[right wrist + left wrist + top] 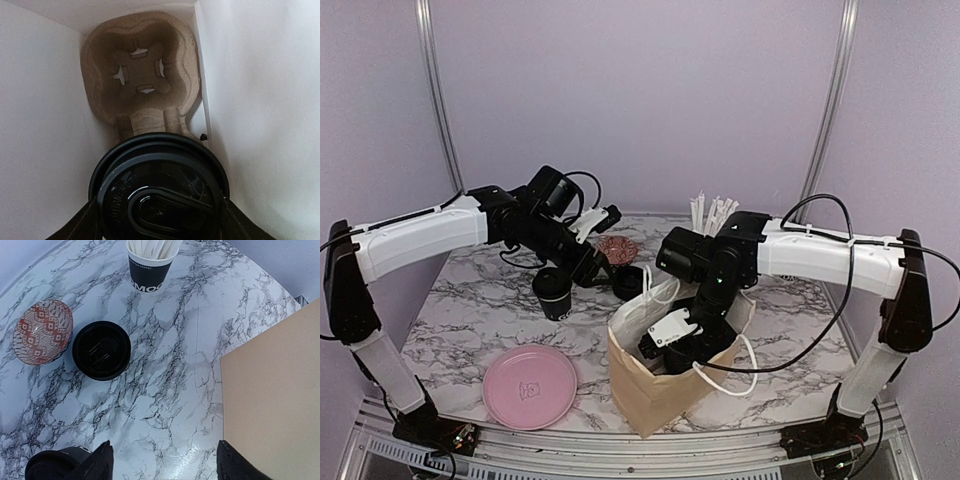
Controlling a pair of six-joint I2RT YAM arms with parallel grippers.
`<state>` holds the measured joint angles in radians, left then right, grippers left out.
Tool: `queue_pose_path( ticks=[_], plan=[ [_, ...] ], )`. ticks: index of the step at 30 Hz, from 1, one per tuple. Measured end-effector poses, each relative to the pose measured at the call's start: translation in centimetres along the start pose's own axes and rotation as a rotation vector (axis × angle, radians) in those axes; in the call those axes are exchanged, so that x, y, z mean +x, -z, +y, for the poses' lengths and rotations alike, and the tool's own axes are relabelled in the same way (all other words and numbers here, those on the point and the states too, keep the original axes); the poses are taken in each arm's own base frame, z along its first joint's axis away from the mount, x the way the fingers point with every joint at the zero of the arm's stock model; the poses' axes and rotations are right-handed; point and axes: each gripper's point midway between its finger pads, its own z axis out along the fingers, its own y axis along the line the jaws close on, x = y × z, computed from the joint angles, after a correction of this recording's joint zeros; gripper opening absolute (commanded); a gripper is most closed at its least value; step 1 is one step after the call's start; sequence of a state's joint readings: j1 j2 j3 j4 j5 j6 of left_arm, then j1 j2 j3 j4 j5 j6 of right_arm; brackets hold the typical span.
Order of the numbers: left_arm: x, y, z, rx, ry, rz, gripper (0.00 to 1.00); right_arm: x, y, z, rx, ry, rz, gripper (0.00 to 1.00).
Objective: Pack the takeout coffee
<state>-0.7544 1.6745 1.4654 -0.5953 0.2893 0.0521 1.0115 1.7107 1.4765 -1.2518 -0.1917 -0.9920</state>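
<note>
Item: lidded cup [160,200], clamped in my right pincer [160,222], inside bag [40,125], carrier [142,65] just ahead. Light, thin paper (crushable, I judge); best held gently round the body.

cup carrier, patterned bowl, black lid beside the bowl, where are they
cup carrier [142,75]: right wrist view, floor of its empty pocket
patterned bowl [42,331]: left wrist view, its middle
black lid [101,350]: left wrist view, top centre
</note>
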Motion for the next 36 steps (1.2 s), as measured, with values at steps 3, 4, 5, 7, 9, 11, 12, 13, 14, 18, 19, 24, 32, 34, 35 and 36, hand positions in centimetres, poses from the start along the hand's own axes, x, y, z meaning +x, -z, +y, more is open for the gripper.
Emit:
queue_pose_path(
  ticks=[3,4,5,7,9,11,12,13,14,18,19,24,32,34,35,36],
  plan=[
    [-0.5,1.0,0.8,-0.061,-0.004,-0.023,0.82,0.0,0.0,-0.1,0.007,-0.028,0.000,0.31],
    [-0.6,1.2,1.0,-0.076,-0.009,-0.029,0.82,0.0,0.1,-0.1,0.009,-0.033,0.000,0.33],
    [-0.7,1.4,1.2,-0.092,-0.009,-0.033,0.82,0.0,0.1,-0.2,0.010,-0.040,0.001,0.34],
    [-1.0,1.8,1.7,-0.128,-0.011,-0.043,0.83,0.1,0.1,-0.2,0.014,-0.049,0.002,0.39],
    [-1.5,2.2,2.0,-0.152,-0.013,-0.054,0.84,0.0,0.2,-0.2,0.016,-0.054,0.001,0.45],
    [-2.0,2.5,2.3,-0.171,-0.015,-0.066,0.86,0.1,0.3,-0.2,0.017,-0.057,0.000,0.53],
    [-2.2,2.7,2.4,-0.178,-0.016,-0.072,0.86,0.1,0.3,-0.2,0.017,-0.059,-0.001,0.56],
    [-2.5,2.9,2.5,-0.188,-0.017,-0.078,0.87,0.2,0.4,-0.2,0.017,-0.062,-0.002,0.59],
    [-2.7,3.1,2.6,-0.196,-0.018,-0.083,0.88,0.2,0.6,-0.2,0.015,-0.067,-0.005,0.62],
    [-3.5,3.8,2.8,-0.219,-0.019,-0.101,0.90,1.1,1.5,-0.2,-0.006,-0.105,-0.006,0.71],
    [-3.9,4.1,2.7,-0.223,-0.020,-0.109,0.90,1.3,1.7,-0.3,-0.007,-0.114,-0.008,0.74],
    [-6.4,6.2,2.0,-0.214,-0.018,-0.178,0.90,1.4,3.6,-0.1,0.007,-0.132,-0.060,0.81],
    [-7.7,9.8,-1.5,-0.115,-0.042,-0.257,0.91,0.4,5.6,0.5,0.020,-0.119,-0.137,0.89],
    [-8.0,10.6,-3.9,-0.061,-0.078,-0.278,0.92,0.2,5.9,0.4,0.027,-0.116,-0.147,0.89],
    [-8.0,10.9,-5.3,-0.032,-0.098,-0.284,0.92,0.2,6.0,0.4,0.031,-0.114,-0.150,0.89],
    [-8.0,11.1,-6.4,-0.006,-0.117,-0.288,0.92,0.1,6.2,0.5,0.034,-0.112,-0.153,0.89]
  ],
)
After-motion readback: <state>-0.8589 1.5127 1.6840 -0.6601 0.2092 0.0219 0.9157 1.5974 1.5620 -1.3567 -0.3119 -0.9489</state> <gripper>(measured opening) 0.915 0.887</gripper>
